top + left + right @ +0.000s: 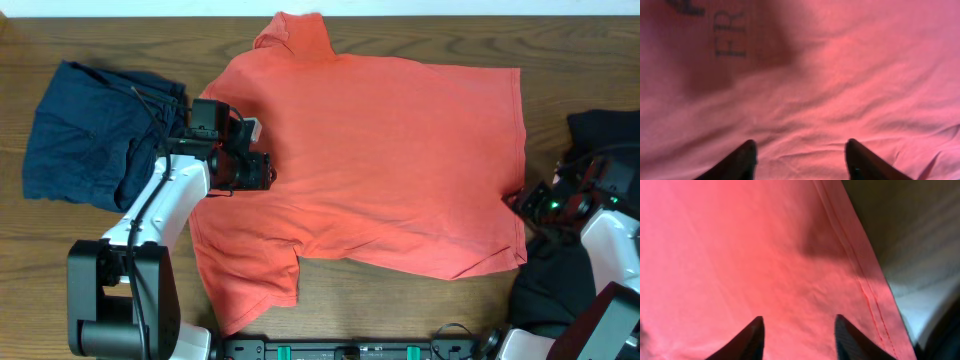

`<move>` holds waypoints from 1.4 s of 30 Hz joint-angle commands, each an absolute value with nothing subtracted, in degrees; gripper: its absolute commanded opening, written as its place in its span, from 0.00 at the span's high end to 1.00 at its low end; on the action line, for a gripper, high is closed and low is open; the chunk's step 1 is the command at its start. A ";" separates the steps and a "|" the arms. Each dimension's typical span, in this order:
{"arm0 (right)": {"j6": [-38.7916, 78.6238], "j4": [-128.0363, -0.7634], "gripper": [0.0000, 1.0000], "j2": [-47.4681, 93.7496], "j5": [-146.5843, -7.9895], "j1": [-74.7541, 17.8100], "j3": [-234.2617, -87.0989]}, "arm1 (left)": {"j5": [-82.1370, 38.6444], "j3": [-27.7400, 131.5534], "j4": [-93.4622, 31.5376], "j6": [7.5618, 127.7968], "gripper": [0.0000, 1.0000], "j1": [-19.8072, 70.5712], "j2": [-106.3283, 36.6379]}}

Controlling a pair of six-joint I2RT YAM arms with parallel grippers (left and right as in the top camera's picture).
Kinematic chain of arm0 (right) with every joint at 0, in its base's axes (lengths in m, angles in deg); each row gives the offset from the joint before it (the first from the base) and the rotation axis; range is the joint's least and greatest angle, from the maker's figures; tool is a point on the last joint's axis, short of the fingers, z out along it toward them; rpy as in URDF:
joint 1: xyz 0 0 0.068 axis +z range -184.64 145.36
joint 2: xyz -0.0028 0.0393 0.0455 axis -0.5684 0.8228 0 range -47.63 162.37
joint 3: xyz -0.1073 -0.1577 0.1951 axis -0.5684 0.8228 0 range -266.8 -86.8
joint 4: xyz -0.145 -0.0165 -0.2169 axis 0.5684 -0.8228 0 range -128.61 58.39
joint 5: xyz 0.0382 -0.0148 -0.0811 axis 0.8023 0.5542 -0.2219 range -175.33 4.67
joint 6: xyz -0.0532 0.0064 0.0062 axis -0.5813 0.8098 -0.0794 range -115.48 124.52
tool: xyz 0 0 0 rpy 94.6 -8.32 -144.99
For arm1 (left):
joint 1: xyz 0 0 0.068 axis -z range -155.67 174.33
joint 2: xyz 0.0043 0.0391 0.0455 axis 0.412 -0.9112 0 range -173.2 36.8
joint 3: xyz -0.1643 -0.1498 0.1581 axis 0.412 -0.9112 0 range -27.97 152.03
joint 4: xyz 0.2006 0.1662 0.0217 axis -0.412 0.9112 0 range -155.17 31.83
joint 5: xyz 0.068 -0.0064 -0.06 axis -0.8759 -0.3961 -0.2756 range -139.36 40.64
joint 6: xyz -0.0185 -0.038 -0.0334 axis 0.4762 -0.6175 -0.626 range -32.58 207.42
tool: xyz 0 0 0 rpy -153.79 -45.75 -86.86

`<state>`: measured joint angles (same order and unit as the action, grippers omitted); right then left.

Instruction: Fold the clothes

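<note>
A coral-red polo shirt [380,160] lies spread flat across the table, neckline at the left edge. My left gripper [262,170] is open over the shirt's left side, near the neckline; in the left wrist view [801,155] its two fingers stand apart over wrinkled red cloth [840,90] with faint dark lettering showing through. My right gripper [520,203] is open at the shirt's right hem; the right wrist view [797,330] shows its fingers apart over the red cloth [740,255] beside the stitched hem.
A dark navy garment [90,135] lies crumpled at the left of the table. A black garment [590,200] lies at the right edge, under my right arm. Brown wood table [60,220] shows around the clothes.
</note>
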<state>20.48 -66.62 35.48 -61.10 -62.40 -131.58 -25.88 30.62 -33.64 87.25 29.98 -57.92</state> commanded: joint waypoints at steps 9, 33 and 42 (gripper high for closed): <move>20.86 -69.20 0.45 35.00 -65.34 -61.99 -135.88 | -46.77 31.08 -36.04 87.36 0.29 28.39 -57.94; 22.30 -69.20 0.37 35.35 -68.58 -61.92 -135.84 | -28.39 31.08 -60.55 94.77 0.39 15.49 -70.00; 22.28 -69.28 0.36 35.35 -68.60 -61.92 -135.82 | -28.41 31.08 -67.04 96.02 0.46 15.51 -75.03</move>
<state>21.91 -69.39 35.46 -68.42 -62.40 -135.16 -29.22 30.62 -66.32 94.38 15.49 -73.74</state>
